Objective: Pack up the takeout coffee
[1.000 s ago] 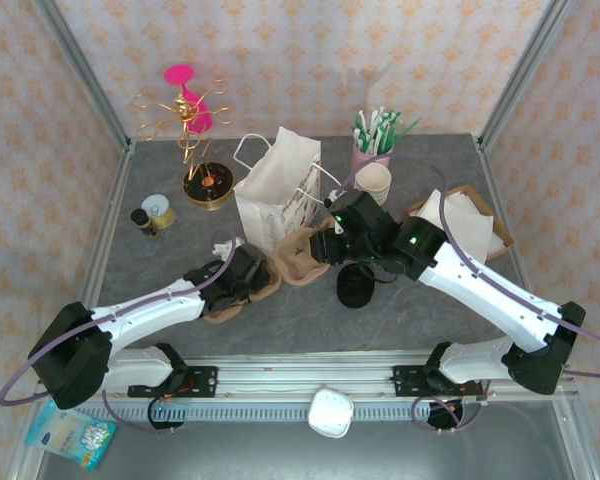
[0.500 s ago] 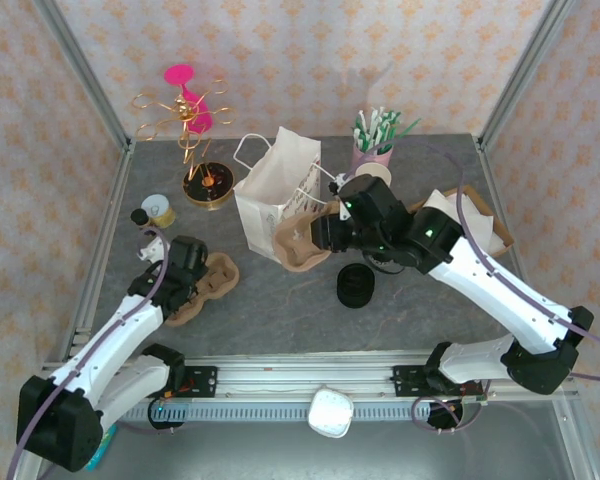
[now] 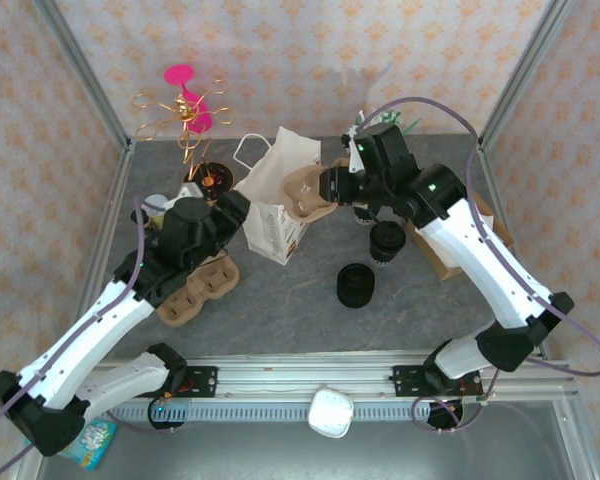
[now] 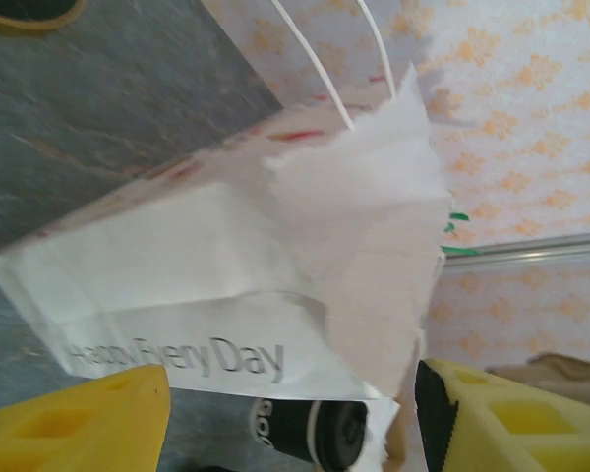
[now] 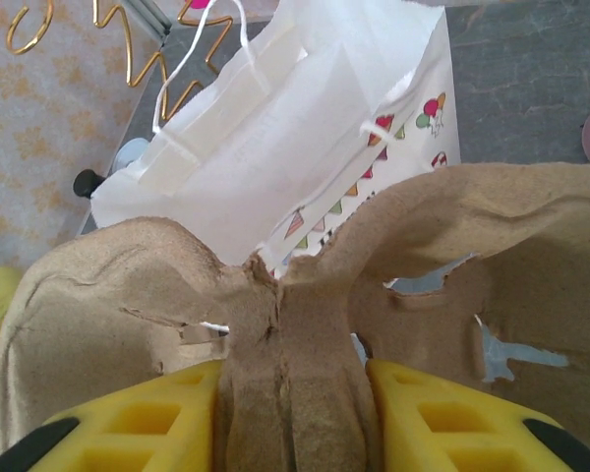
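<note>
Right gripper (image 5: 293, 393) is clamping the centre ridge of a pulp cup carrier (image 5: 452, 256), as its wrist view is showing. Overhead, the carrier is hanging above the open top of the white paper bag (image 3: 270, 195). Left gripper (image 4: 290, 403) is standing wide open and empty beside the bag. The lidded black coffee cup (image 3: 387, 241) is standing on the tabletop (image 3: 280, 315), right of centre.

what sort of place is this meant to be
Probably a mock café takeout counter inside a robot test booth: there is a white paper carry bag, a pulp cup carrier and a low black stack, apparently cup lids, with metal framing around the table.
</note>
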